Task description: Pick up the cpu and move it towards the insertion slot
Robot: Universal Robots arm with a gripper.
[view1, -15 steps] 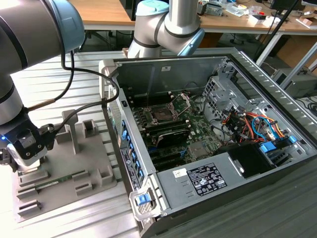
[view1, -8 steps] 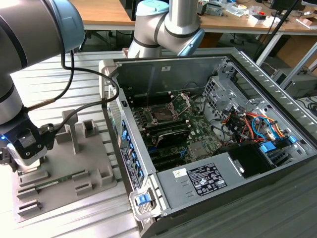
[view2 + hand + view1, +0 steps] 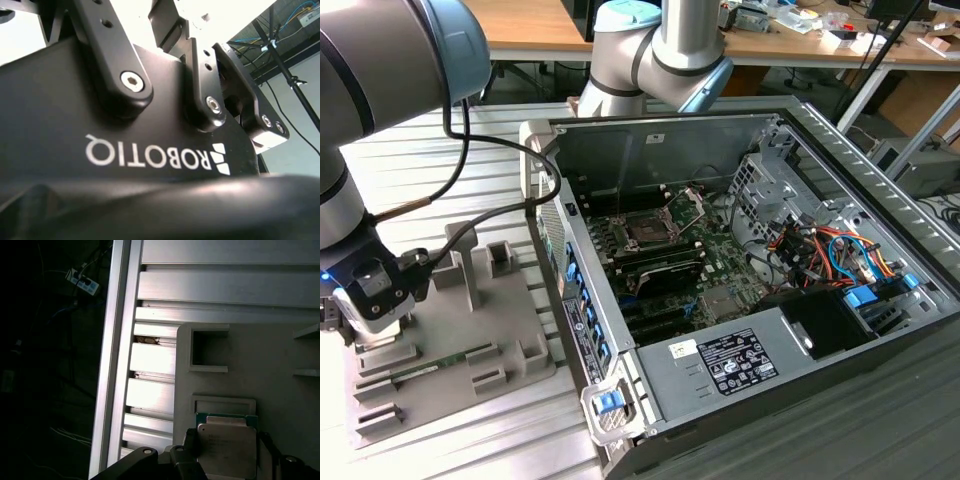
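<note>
Gripper (image 3: pixel 377 315): low over the grey tray (image 3: pixel 480 345), at the exterior view's left.
Fingers (image 3: pixel 190 456): drawn in against two opposite edges of the cpu (image 3: pixel 226 445), gripping it.
Cpu: at a recess near the tray's edge.
Insertion slot (image 3: pixel 649 229): inside the open computer case (image 3: pixel 720 380), well apart from the gripper.

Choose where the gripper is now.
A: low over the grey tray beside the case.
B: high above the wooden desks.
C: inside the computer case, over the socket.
A: in the exterior view the gripper is low over the grey tray, outside the computer case, and the first wrist view shows the chip close to it on the tray.
</note>
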